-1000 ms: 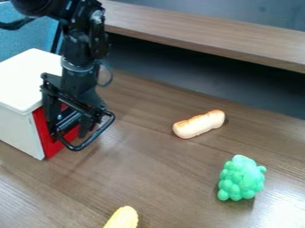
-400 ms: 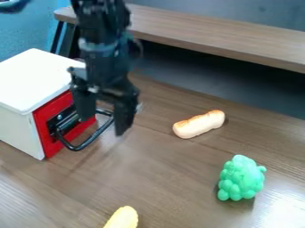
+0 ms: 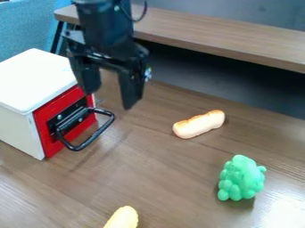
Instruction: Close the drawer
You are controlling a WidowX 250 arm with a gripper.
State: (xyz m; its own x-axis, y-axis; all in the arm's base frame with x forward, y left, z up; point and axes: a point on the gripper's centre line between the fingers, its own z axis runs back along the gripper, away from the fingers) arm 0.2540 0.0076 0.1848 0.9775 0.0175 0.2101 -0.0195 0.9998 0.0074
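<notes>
Below and beside the parted, empty fingers, closed red drawer, black handle

From one fixed camera, we look down at a slant onto the wooden bench, facing across it toward its far edge, which crosses our view diagonally, with a raised wooden ledge beyond. We are high enough to see both the top of the white box and its red drawer front, and near enough that the bench runs past the bottom of our view.
</notes>
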